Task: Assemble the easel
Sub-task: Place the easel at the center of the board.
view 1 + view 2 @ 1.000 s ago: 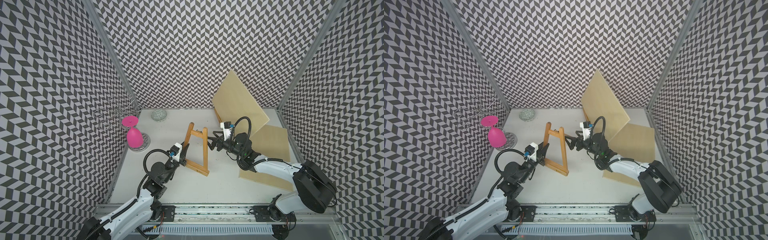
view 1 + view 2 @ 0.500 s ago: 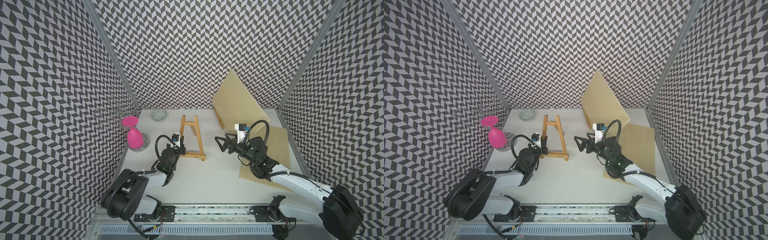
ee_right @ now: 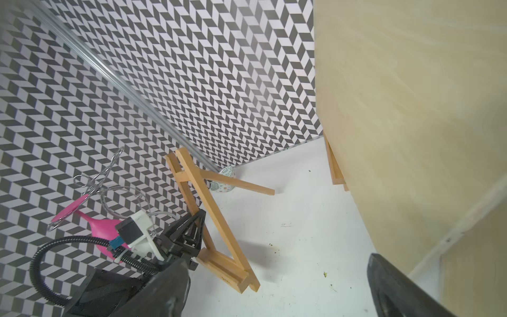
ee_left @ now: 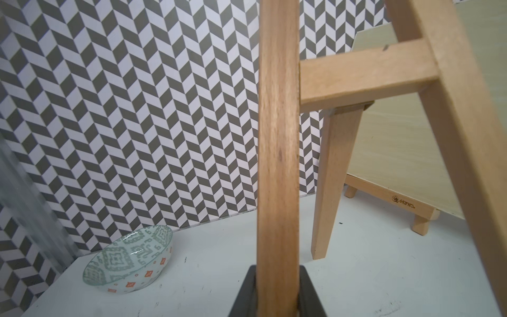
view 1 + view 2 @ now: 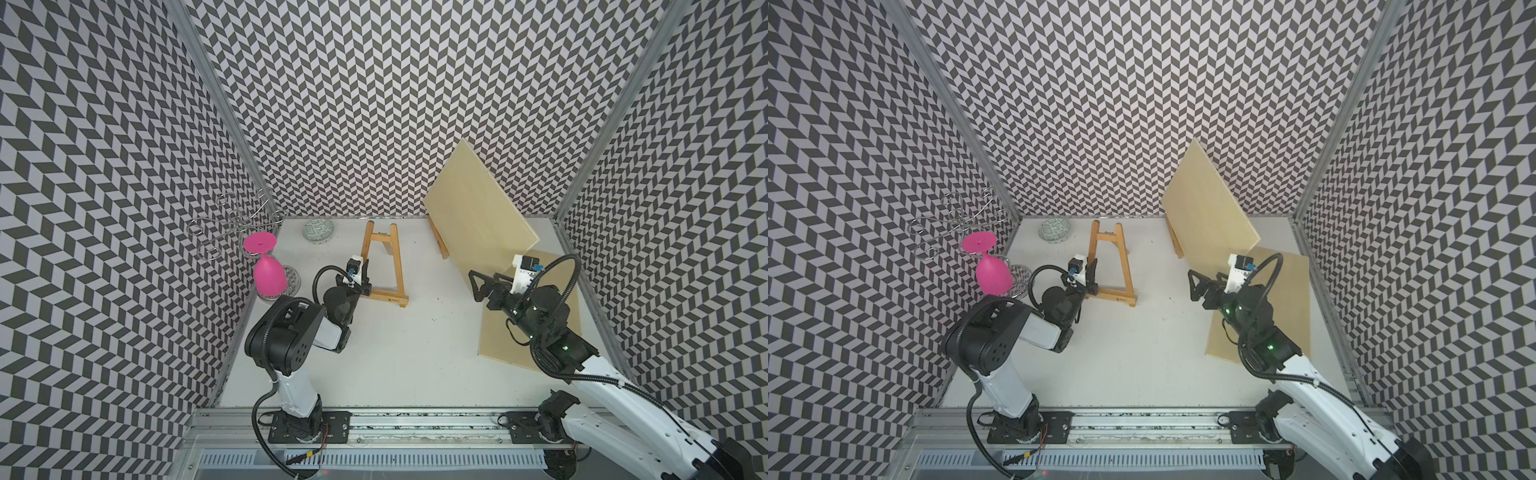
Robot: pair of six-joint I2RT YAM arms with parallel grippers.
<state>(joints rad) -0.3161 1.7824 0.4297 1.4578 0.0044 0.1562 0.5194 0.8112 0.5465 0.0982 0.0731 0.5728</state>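
The small wooden easel (image 5: 386, 296) (image 5: 1115, 296) stands upright on the white table, left of the middle, with its rear leg (image 3: 238, 184) spread toward the back wall. My left gripper (image 5: 365, 282) (image 5: 1092, 279) (image 4: 277, 271) is shut on the easel's left front leg (image 4: 277, 153), just above the bottom ledge. My right gripper (image 5: 476, 286) (image 5: 1192, 284) (image 3: 277, 260) hangs open and empty to the right of the easel, well apart from it. A flat pale board (image 5: 498, 332) lies on the table under the right arm.
A second easel carrying a large pale board (image 5: 478, 208) leans at the back right. A patterned bowl (image 5: 319, 230) (image 4: 129, 258) sits by the back wall. A pink glass (image 5: 269, 274) hangs upside down from a wire rack (image 5: 232, 224) at the left wall.
The easel has gone from tilted near the middle to upright further back, still in the left gripper. The right gripper has pulled away from the easel's top toward the right.
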